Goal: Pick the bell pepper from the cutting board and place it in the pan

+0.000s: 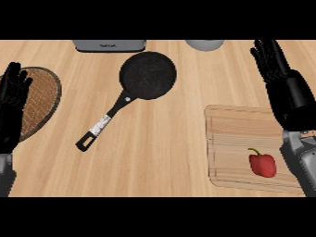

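Observation:
A red bell pepper [262, 165] with a short green stem lies on the wooden cutting board [237, 139] at the lower right. A black pan [147, 75] sits at the upper middle of the counter, its handle [103, 125] running down to the left. My right hand [285, 88] is open, fingers straight and pointing up, above the board's far right corner and well beyond the pepper. At the left edge my left hand [4, 113] rests open with fingers up, partly over a woven mat.
A round woven mat [41, 99] lies at the left under my left hand. A grey appliance [110, 45] and a grey round vessel [205, 44] stand along the back edge. Bare wooden counter stretches between the pan and the board.

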Controlling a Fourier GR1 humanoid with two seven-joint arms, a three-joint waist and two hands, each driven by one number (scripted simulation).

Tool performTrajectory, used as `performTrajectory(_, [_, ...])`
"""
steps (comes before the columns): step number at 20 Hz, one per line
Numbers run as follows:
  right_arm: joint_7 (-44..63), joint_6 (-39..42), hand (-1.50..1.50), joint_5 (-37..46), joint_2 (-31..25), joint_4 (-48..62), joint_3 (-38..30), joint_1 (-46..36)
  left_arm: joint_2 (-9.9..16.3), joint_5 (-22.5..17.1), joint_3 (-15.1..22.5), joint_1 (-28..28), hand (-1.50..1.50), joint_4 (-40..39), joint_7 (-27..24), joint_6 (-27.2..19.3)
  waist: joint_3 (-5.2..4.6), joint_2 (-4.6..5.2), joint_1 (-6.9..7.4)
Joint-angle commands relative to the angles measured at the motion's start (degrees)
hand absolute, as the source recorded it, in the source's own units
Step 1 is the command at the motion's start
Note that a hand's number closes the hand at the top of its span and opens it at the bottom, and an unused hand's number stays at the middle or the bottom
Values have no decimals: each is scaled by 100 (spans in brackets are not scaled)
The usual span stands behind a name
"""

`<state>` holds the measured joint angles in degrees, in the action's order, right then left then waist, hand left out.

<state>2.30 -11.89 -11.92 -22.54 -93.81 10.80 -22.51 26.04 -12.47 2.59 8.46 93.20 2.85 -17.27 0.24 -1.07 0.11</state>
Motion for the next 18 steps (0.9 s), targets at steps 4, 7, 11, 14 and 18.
performTrajectory(4, [-413,1325,-150,-510,-232,-621,335,316,450,316,-91,-343,0,-910,641,116,-17,131,-50])
performTrajectory(7, [-1312,-169,-150,-1194,920,-1117,-1026,142,324,304,-14,-608,0,-985,768,13,297,-70,-542])
performTrajectory(11, [-1215,-362,150,-196,48,-288,-1115,1458,436,391,-18,-824,0,-1374,970,49,20,134,-494])
performTrajectory(14, [-2851,223,-150,-184,115,-660,-1123,2694,437,446,35,-561,0,-1504,1059,181,-9,102,-286])
performTrajectory(18, [-3907,1249,-150,-74,-564,-506,-1460,3505,360,593,67,-354,0,-1870,894,329,-20,103,-175])
